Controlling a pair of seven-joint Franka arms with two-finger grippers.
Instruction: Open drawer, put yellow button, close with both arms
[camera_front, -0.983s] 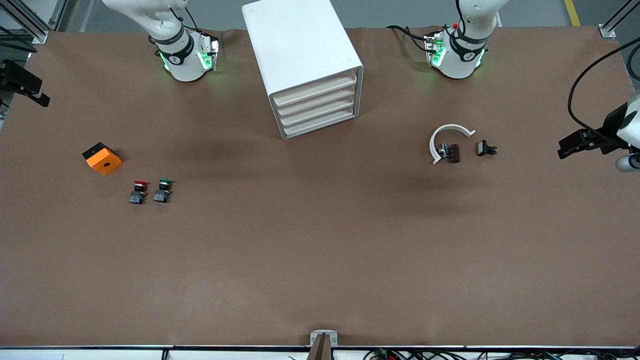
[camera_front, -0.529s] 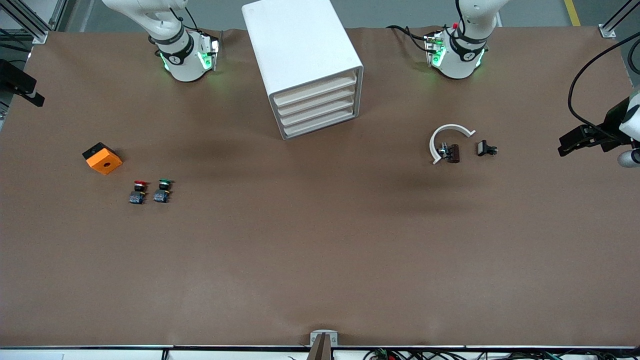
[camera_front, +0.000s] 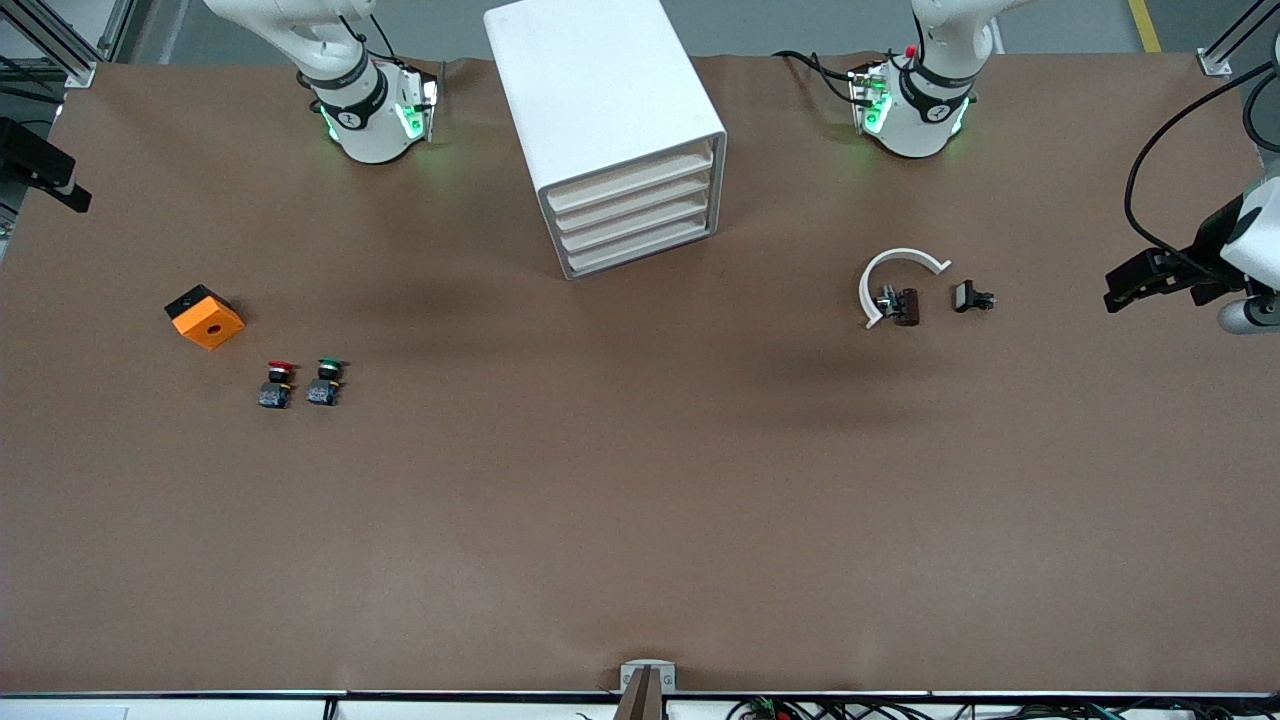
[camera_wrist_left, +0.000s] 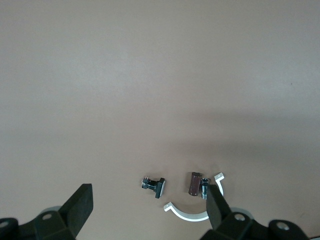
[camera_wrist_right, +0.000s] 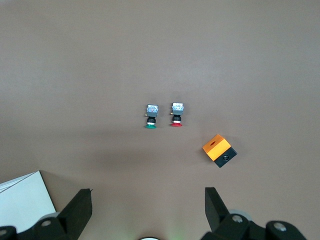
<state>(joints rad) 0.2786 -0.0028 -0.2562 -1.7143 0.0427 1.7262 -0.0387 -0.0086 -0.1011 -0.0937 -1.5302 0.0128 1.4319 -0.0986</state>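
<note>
Front view, nearest things first: what will I find?

— Nearest the camera you will find two push buttons side by side, the red-capped button (camera_front: 281, 384) and the green-capped button (camera_front: 325, 382). An orange box (camera_front: 205, 317) sits a little farther off. All three lie toward the right arm's end. I cannot tell you where the yellow button is.

And toward the left arm's end?

— A white curved clamp (camera_front: 893, 275), with a brown block (camera_front: 906, 306) inside its arc and a small black bolt piece (camera_front: 970, 297) just beside it.

Where is the drawer?

— Farthest, between the arm bases. It is the top drawer (camera_front: 630, 180) of the white cabinet (camera_front: 590, 80), shut. Its long front faces the front camera, turned slightly toward the left arm's end.

The grippers?

— Both are spread wide and empty. The left gripper (camera_wrist_left: 148, 200) hangs over the table's left-arm edge, the right gripper (camera_wrist_right: 147, 215) over its right-arm edge. Each is well apart from the drawer. I judge that the left one gives you the squarer approach.
</note>
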